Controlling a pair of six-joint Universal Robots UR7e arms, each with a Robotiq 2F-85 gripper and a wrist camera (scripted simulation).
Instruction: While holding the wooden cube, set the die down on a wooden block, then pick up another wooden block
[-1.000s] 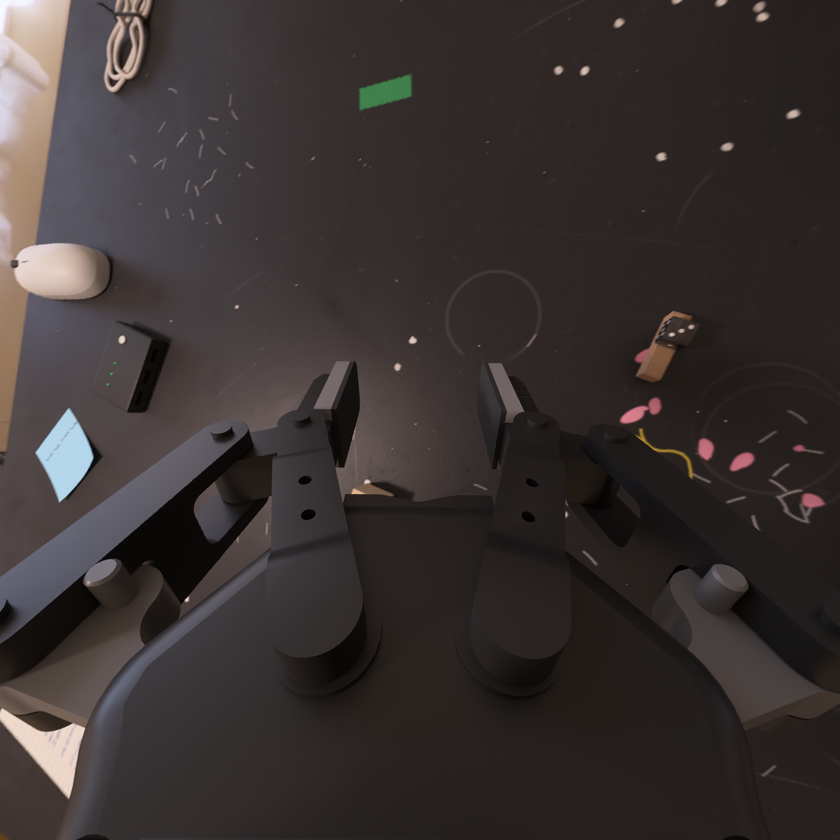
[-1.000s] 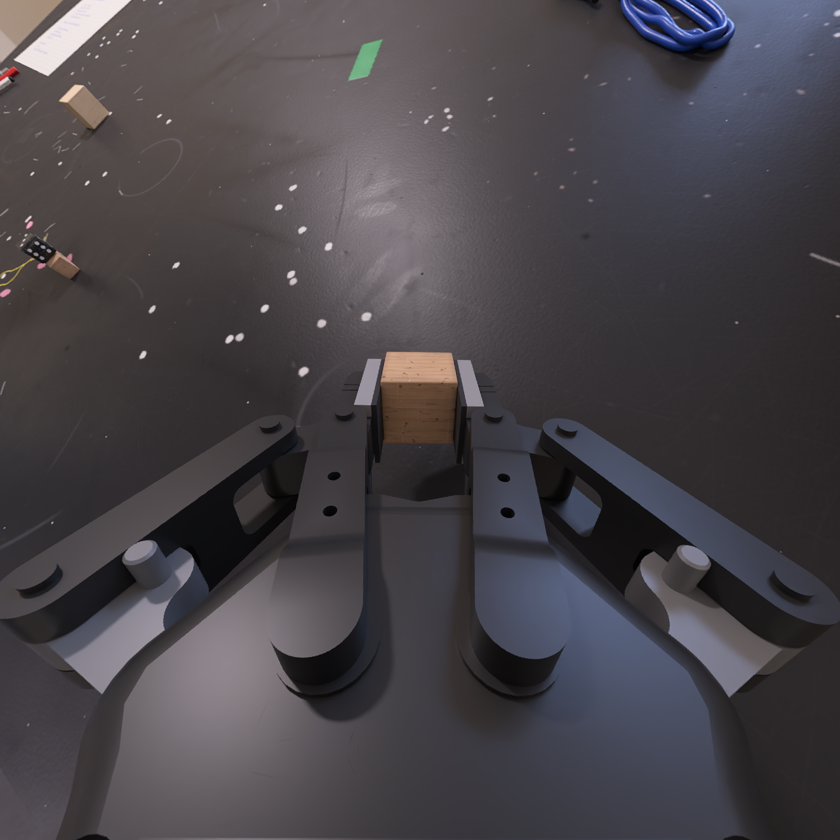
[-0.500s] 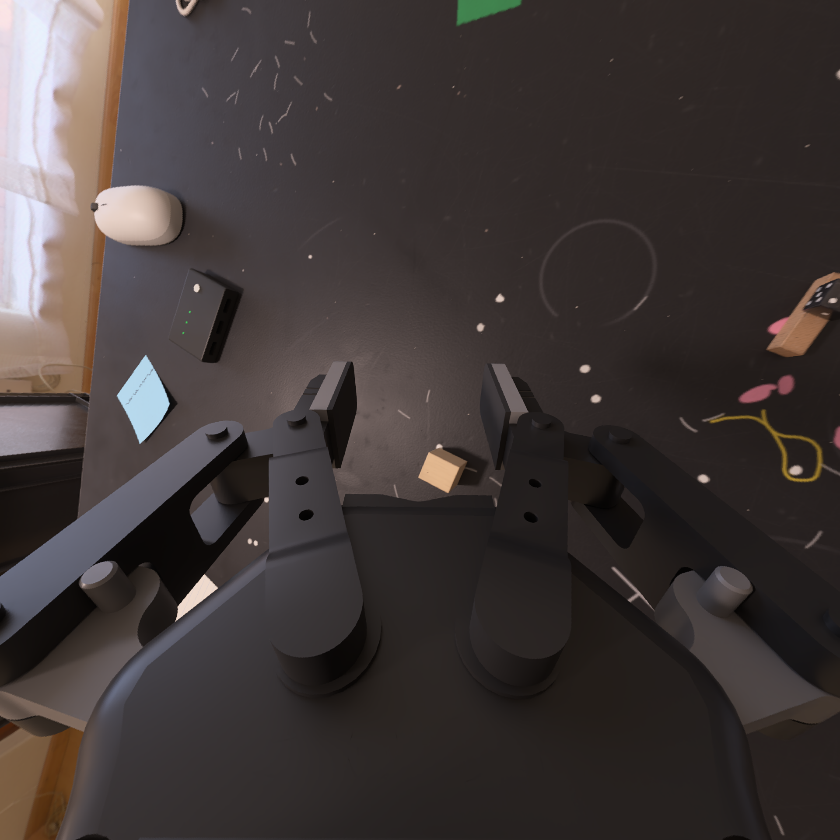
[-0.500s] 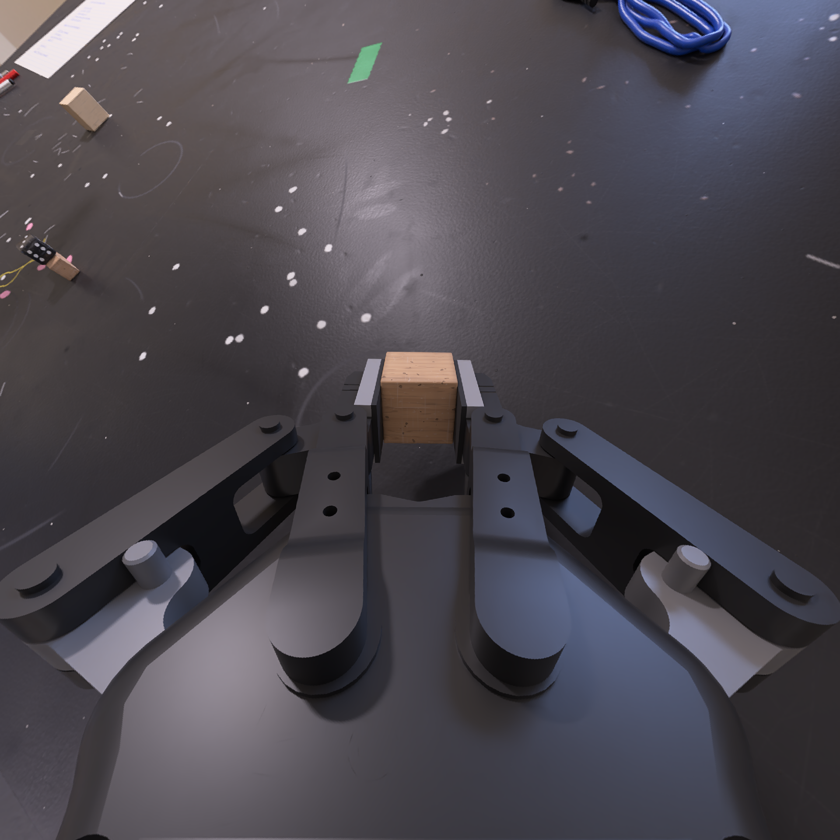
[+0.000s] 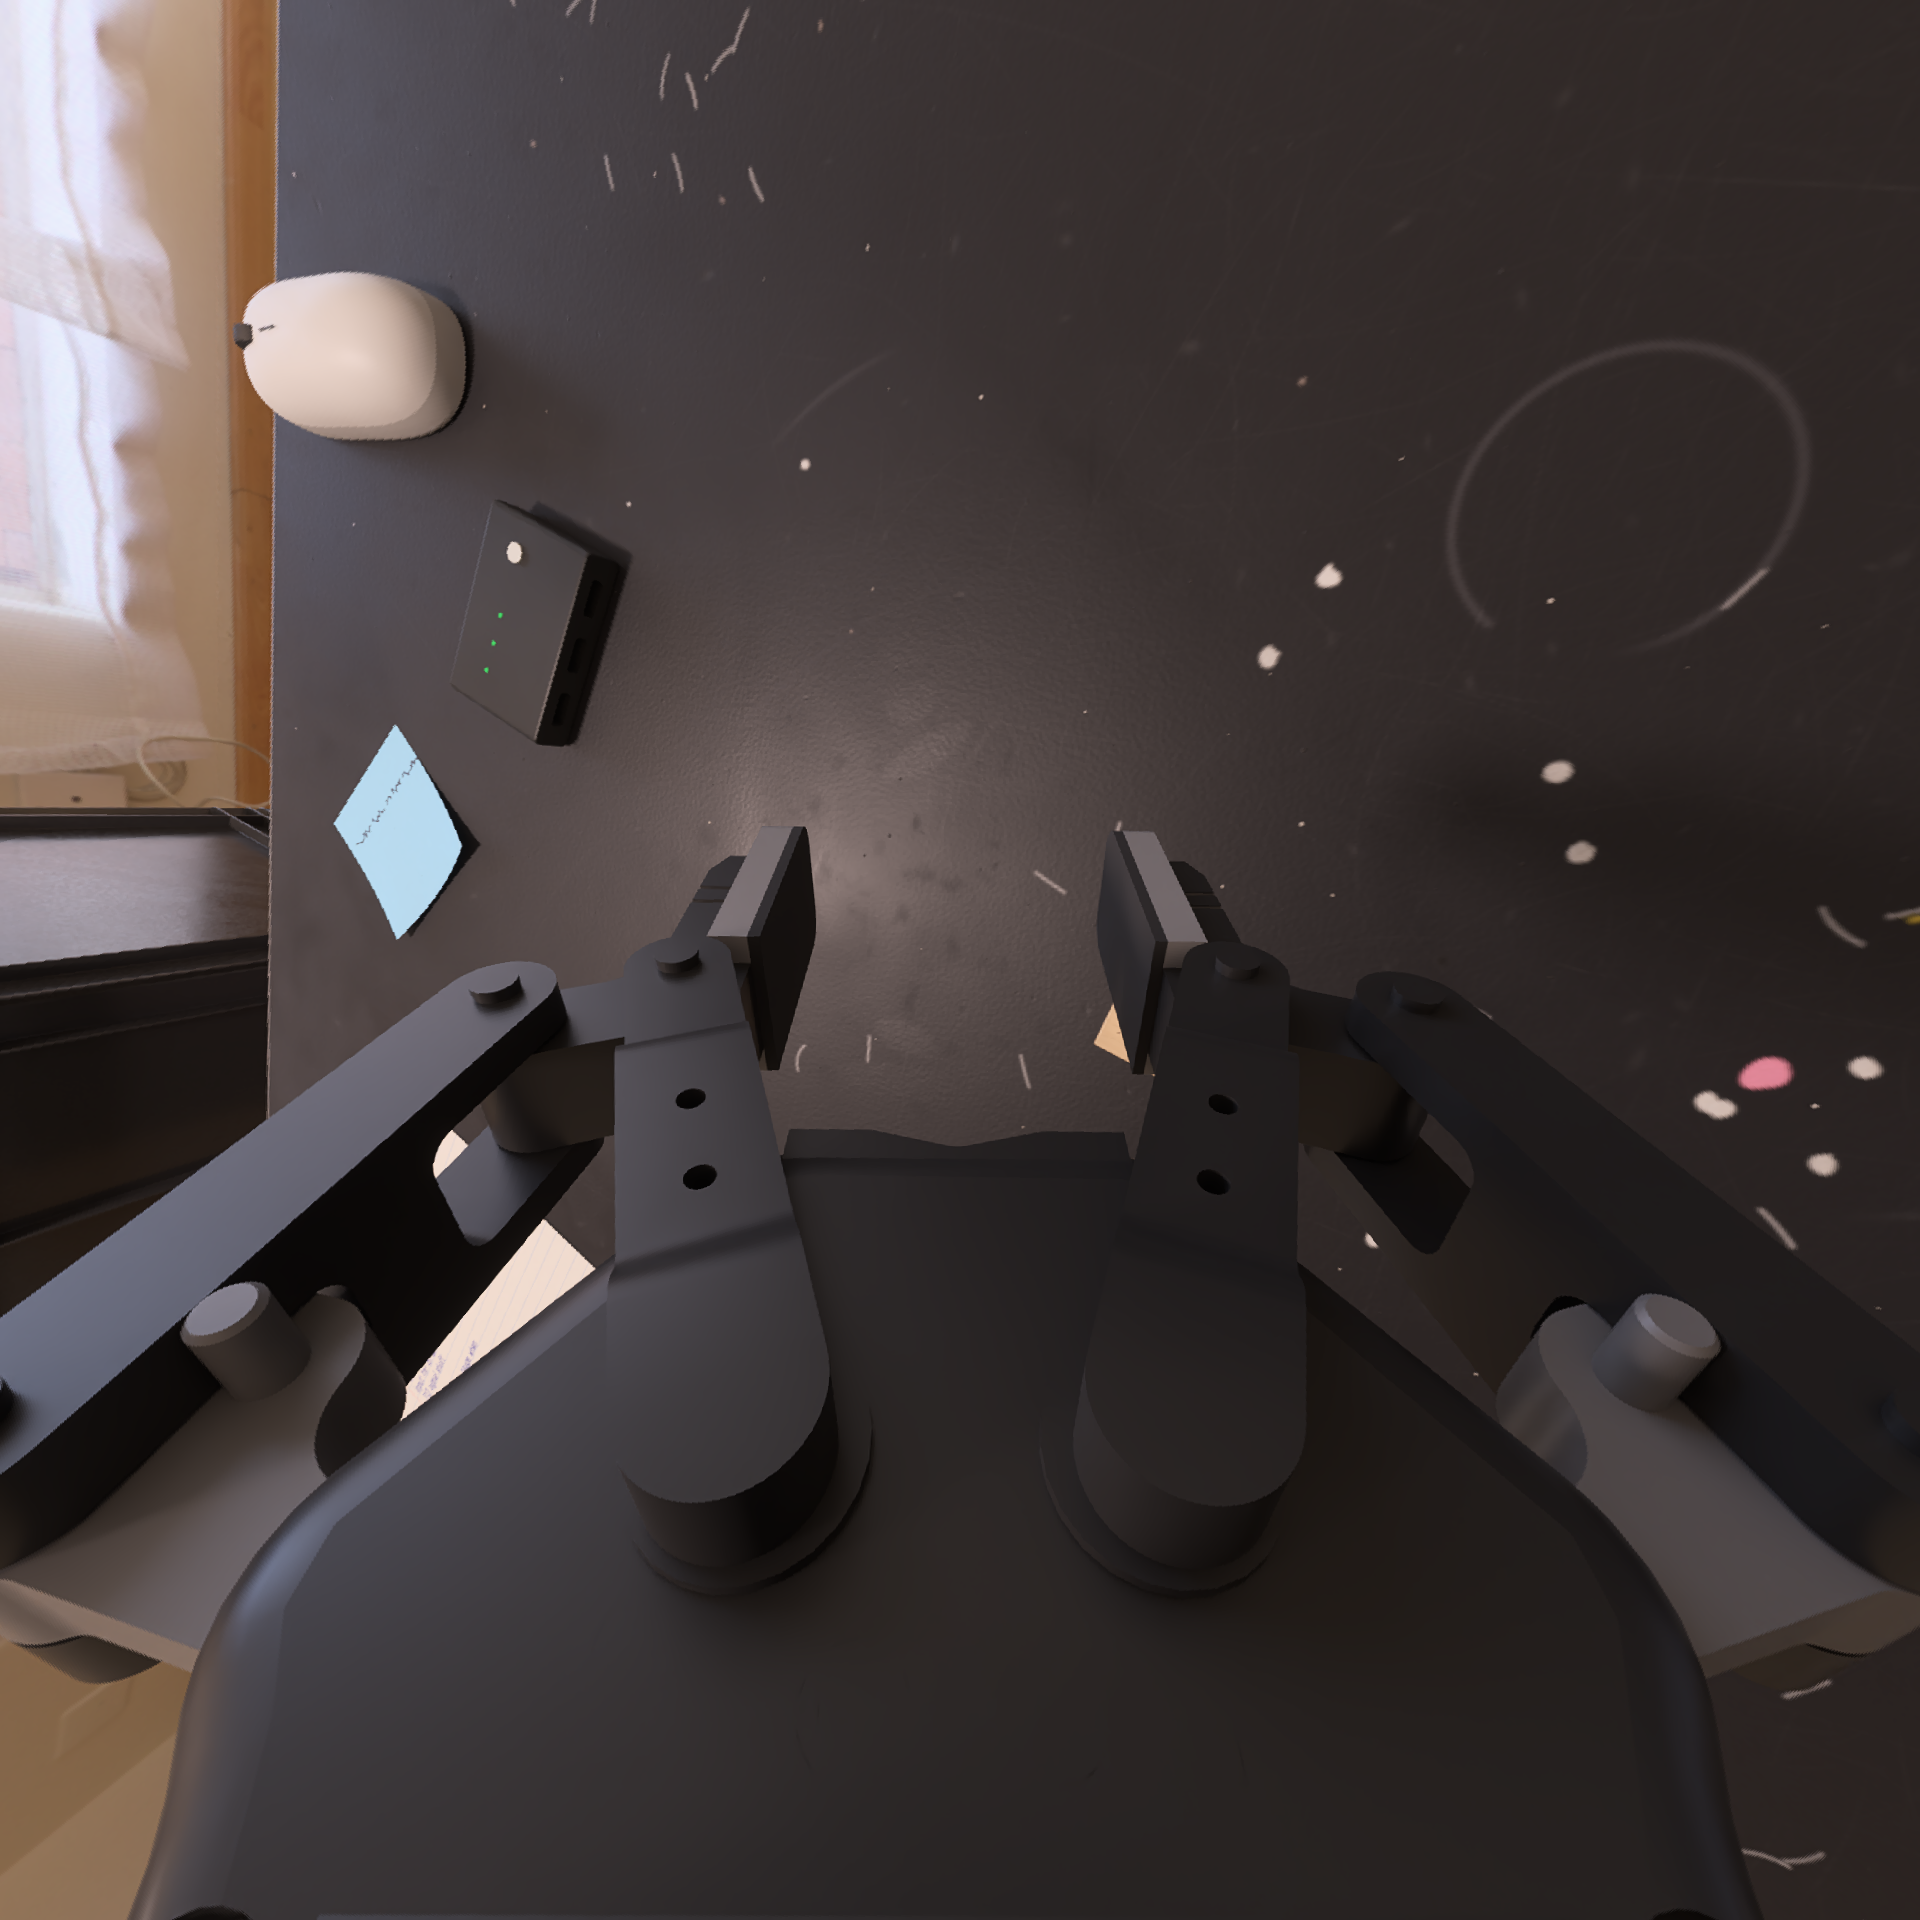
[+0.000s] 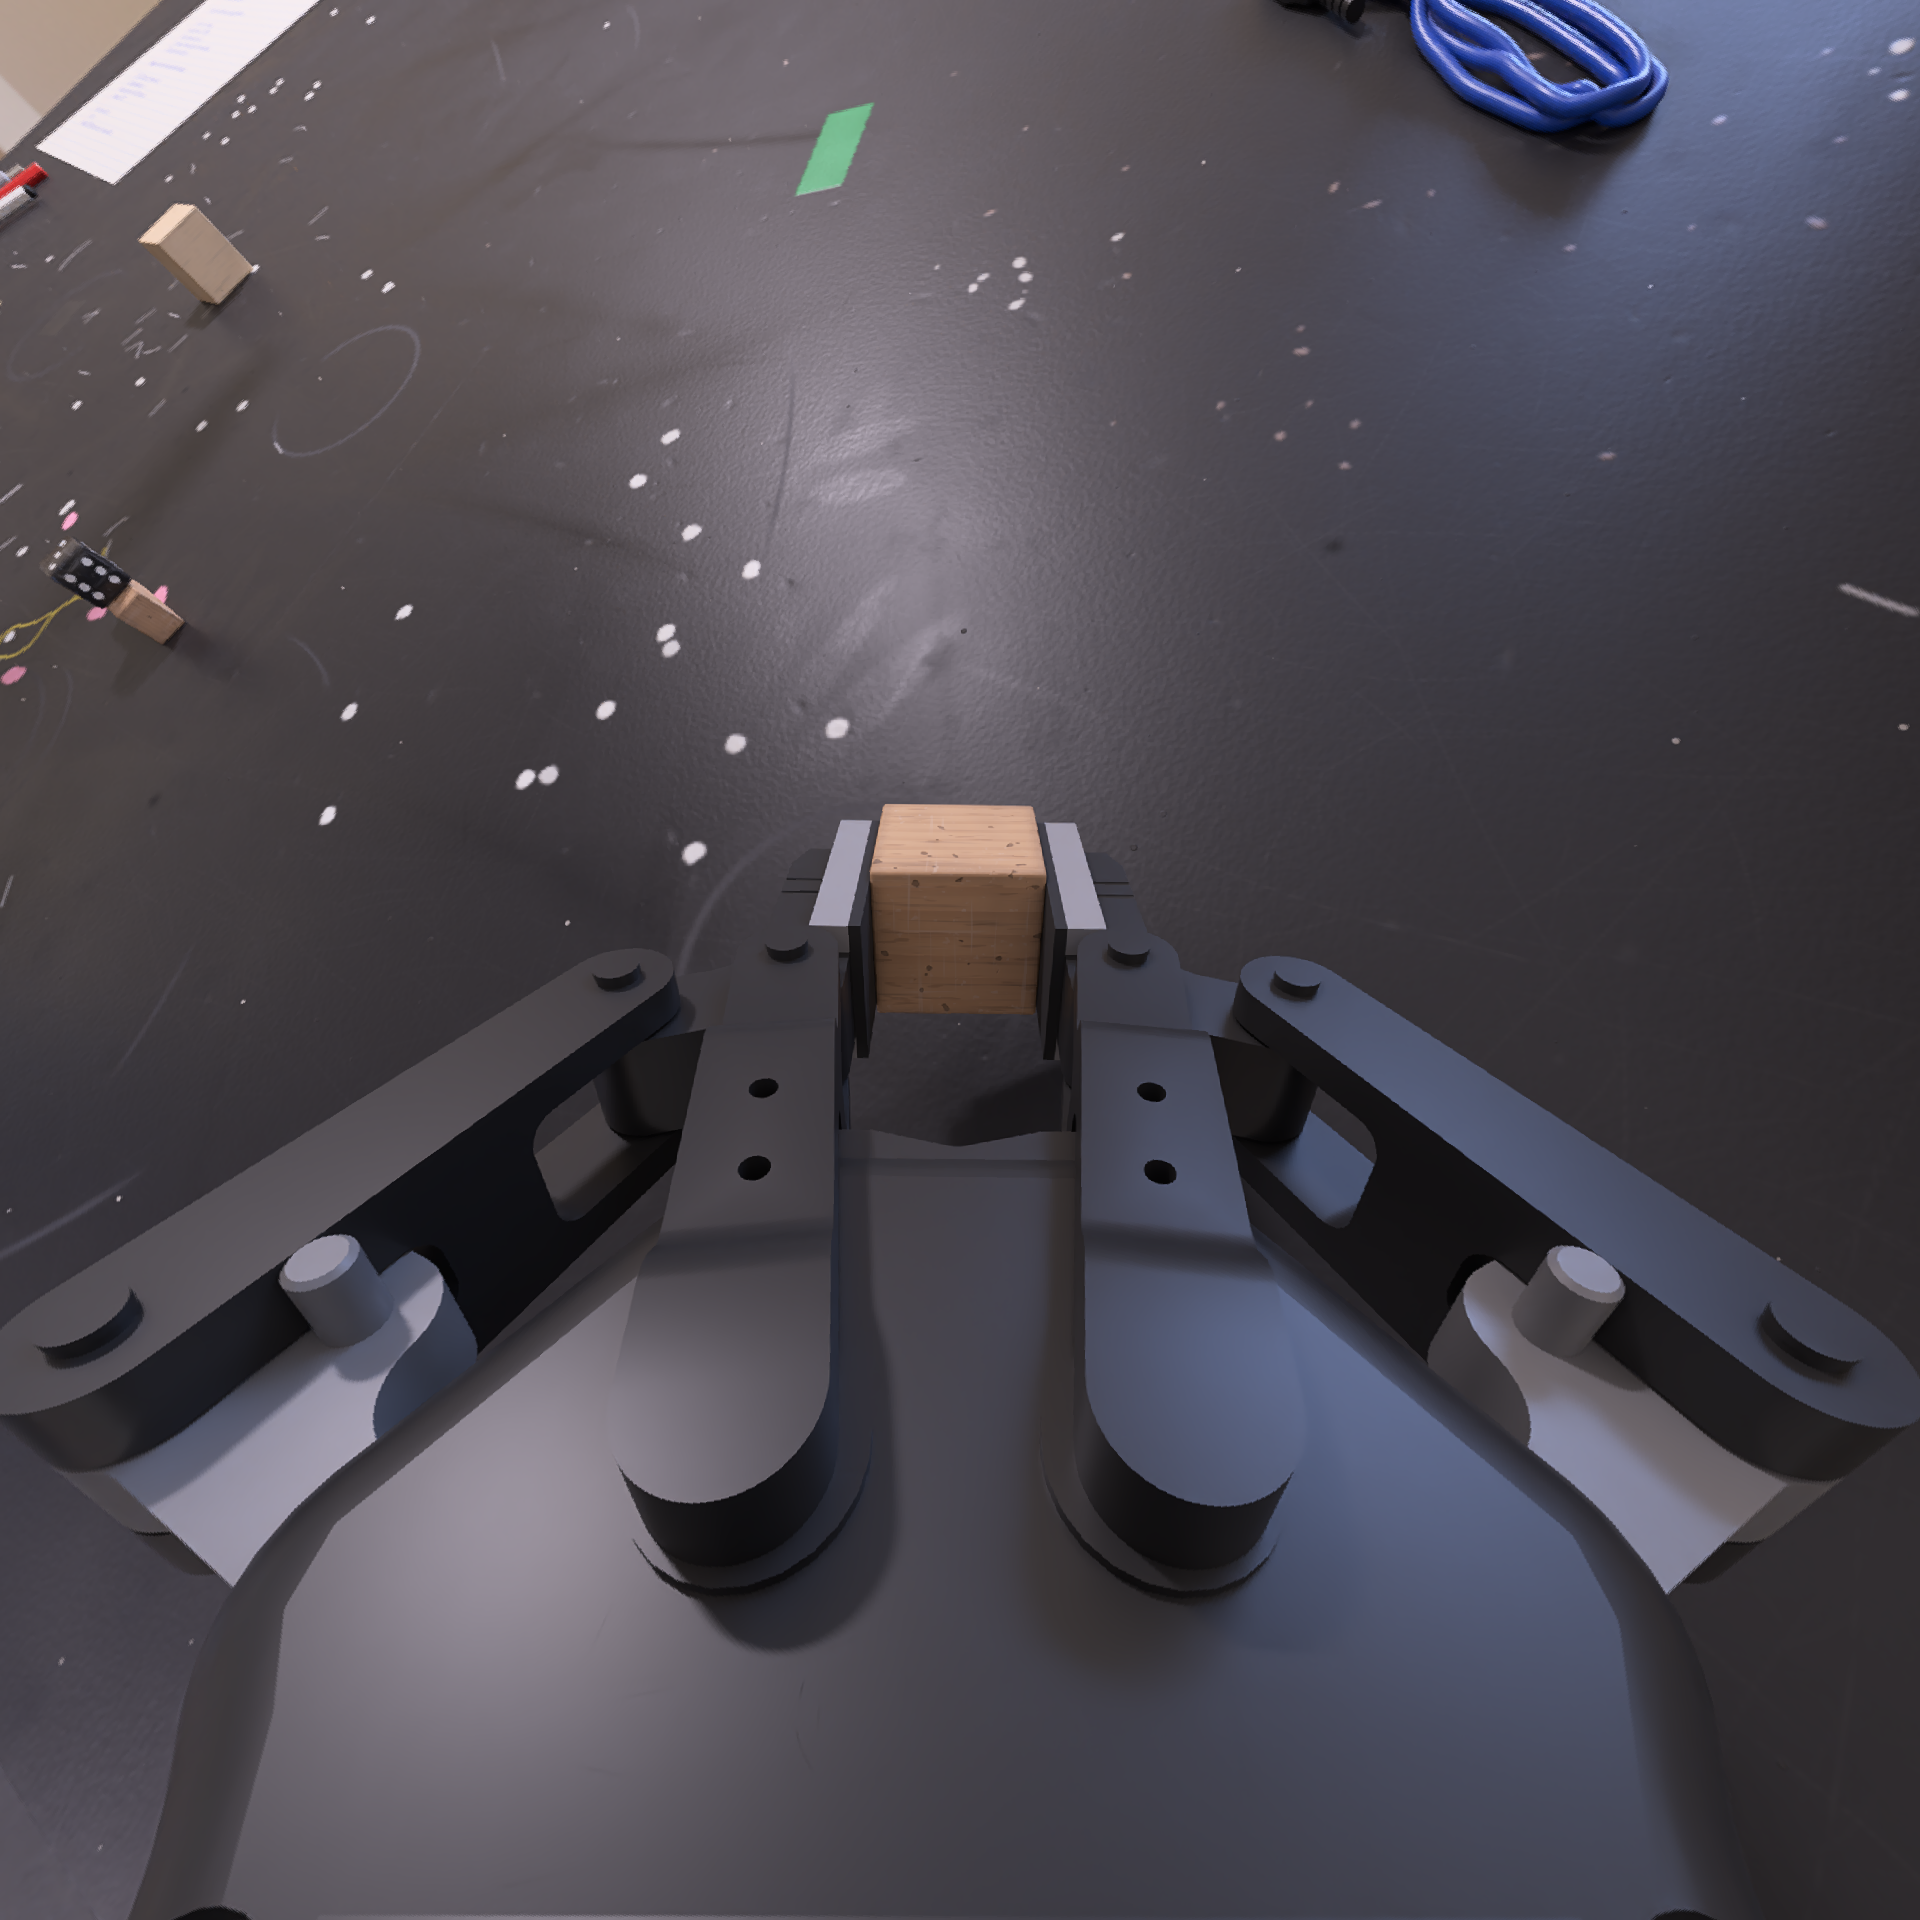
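My right gripper [image 6: 956,914] is shut on the wooden cube [image 6: 956,914] and holds it above the dark table. In the right wrist view the black die [image 6: 88,571] rests on a small wooden block [image 6: 148,613] at the far left. A second, pale wooden block [image 6: 195,252] stands farther back at the left. My left gripper [image 5: 951,935] is open and empty over the table. Only a pale corner of a wooden block [image 5: 1112,1034] shows behind its right finger [image 5: 1143,925]; the rest is hidden.
Near the table's left edge in the left wrist view lie a white mouse [image 5: 348,355], a black hub box [image 5: 535,623] and a blue sticky note [image 5: 400,831]. In the right wrist view a blue cable coil [image 6: 1538,62], green tape [image 6: 834,149] and white paper [image 6: 171,78] lie far back.
The left gripper has moved left toward the table's edge; the pale block, seen between its fingers before, now shows behind the right finger, and the die went out of view. The right gripper stayed still.
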